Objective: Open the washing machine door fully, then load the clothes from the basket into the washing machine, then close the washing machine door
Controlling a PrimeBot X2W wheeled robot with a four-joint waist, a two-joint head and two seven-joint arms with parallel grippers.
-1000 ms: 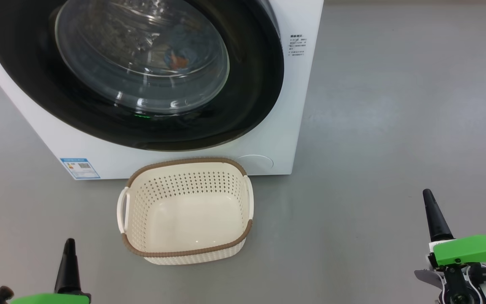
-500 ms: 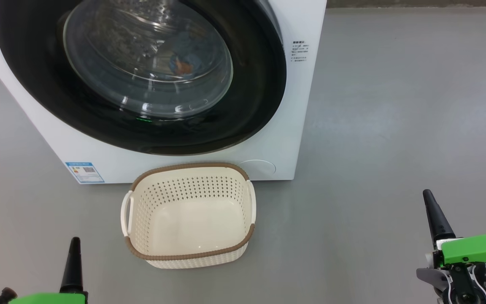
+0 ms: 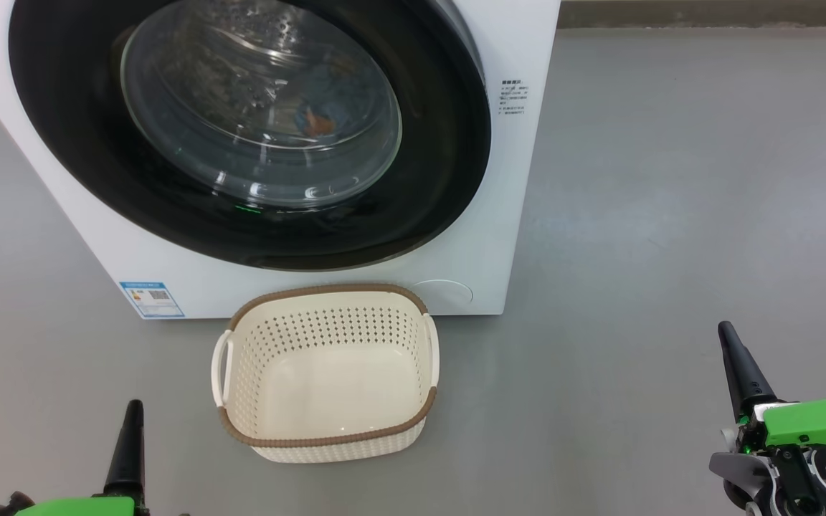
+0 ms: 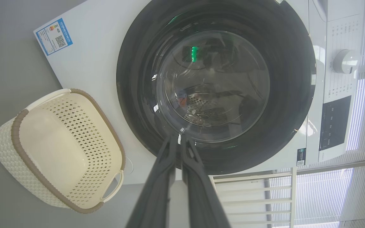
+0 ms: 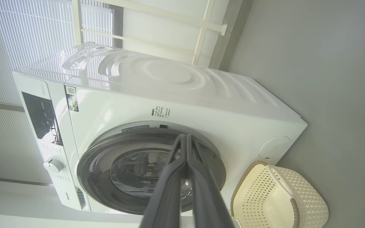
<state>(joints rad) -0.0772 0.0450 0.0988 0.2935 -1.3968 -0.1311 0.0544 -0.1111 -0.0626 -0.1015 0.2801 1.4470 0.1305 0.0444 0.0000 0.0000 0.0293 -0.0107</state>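
The washing machine (image 3: 506, 215) stands at the top left of the head view, with its glossy black washing machine door (image 3: 427, 179) shut flat against the front. Through the glass, blue and orange clothes (image 3: 318, 118) lie in the drum. The basket (image 3: 327, 438) sits on the floor just before the machine, with a bare bottom. My left gripper (image 3: 134, 412) is shut at the lower left, short of the basket. My right gripper (image 3: 728, 335) is shut at the lower right, well clear. In the wrist views, the left gripper (image 4: 178, 139) and right gripper (image 5: 186, 137) point at the door with nothing between the fingers.
Grey floor (image 3: 671, 215) stretches wide to the right of the machine. A round cover (image 3: 443, 292) sits at the machine's lower right corner. Its dial (image 4: 344, 61) and dark panel (image 4: 333, 123) are at the top. Window blinds (image 5: 27, 28) and a white rail (image 5: 157, 12) lie behind.
The machine and basket in the head picture have slid down and a little to the right, so the camera has moved. Machine and basket keep their places relative to one another, while both shut grippers have hardly moved in the picture.
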